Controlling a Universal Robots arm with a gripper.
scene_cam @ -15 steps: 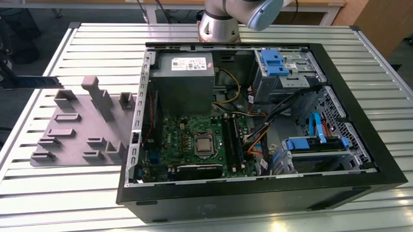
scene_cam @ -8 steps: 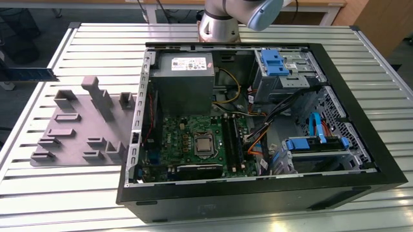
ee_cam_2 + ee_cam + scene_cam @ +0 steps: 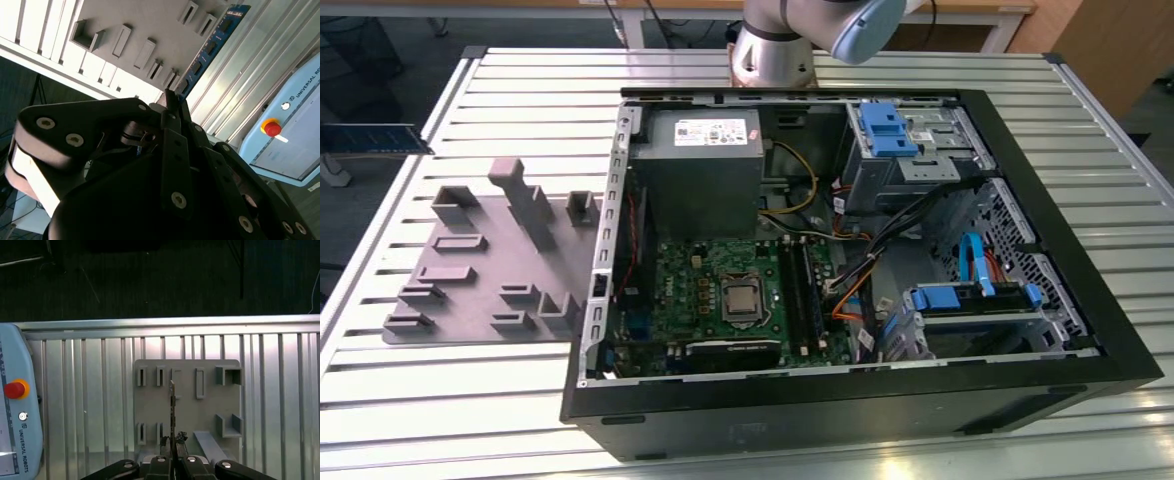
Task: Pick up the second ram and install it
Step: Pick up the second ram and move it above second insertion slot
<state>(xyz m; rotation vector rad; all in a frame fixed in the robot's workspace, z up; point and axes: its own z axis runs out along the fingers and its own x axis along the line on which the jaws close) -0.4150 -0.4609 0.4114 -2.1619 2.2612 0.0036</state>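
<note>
Holding the ram stick [image 3: 374, 138] by one end, my gripper [image 3: 173, 446] is clamped on its two flat faces, and the stick juts straight out from between my fingertips. It hangs in the air by the table's [image 3: 520, 400] edge on the exterior view's left, near the tray [image 3: 467, 290] and well apart from the open computer case [image 3: 854, 405], which sits toward the exterior view's right. Doing this well, I judge, calls for a firm, square hold with no twist. The stick should be carried clear of the tray's upright blocks and brought level and parallel to the long slots [image 3: 803, 290] on the motherboard [image 3: 707, 270] before any pressing. A skewed or one-ended push could bend it.
</note>
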